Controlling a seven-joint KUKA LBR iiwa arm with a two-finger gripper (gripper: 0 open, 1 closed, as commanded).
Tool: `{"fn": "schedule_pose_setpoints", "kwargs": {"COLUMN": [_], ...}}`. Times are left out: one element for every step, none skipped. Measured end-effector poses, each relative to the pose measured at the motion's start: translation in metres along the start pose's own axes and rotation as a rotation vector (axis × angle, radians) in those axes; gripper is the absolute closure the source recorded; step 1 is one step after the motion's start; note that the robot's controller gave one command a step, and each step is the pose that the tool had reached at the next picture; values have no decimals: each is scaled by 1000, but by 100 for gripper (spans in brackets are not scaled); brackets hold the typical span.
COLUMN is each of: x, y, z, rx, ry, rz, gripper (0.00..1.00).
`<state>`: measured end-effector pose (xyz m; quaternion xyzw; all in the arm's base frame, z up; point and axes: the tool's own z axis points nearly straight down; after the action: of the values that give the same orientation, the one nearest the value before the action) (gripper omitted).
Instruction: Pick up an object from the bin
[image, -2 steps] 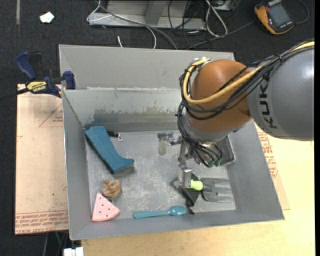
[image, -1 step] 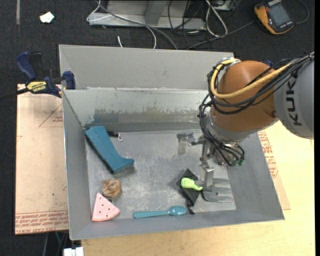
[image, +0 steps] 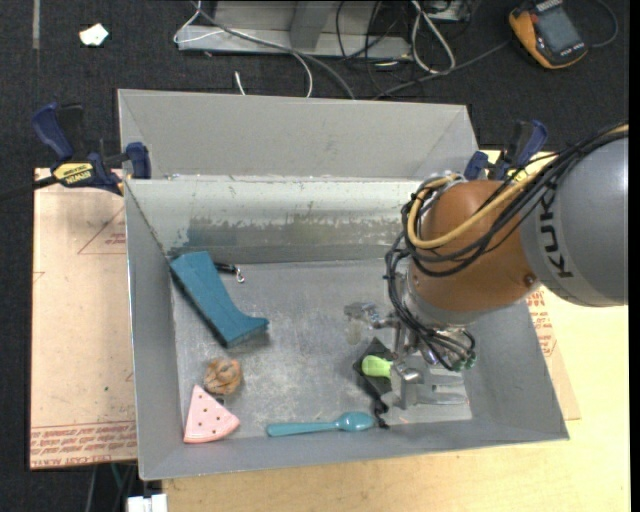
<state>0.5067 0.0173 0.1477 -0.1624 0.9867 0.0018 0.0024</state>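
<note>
My gripper (image: 402, 385) sits low in the front right part of the bin (image: 300, 340); I cannot tell whether it is spread or closed. A small green thing (image: 375, 366) lies right against it. I judge it light and perhaps slippery plastic, best pinched across its narrow width. A teal spoon (image: 320, 427) lies nearby; a brown lump (image: 222, 376), pink wedge (image: 208, 418) and teal block (image: 212, 297) lie well apart.

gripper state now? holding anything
gripper: cannot be told. It is low beside a small green thing, at the lower right of the bin.
</note>
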Motion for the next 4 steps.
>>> {"fn": "schedule_pose_setpoints", "kwargs": {"x": [7,20,9,9], "y": [1,-22,-26,-26], "z": [54,74,73,73], "rx": [-2,-2,-5,-5], "ry": [6,4,2,2], "rz": [-52,-108,-58,-58], "gripper": [0,0,100,100]}}
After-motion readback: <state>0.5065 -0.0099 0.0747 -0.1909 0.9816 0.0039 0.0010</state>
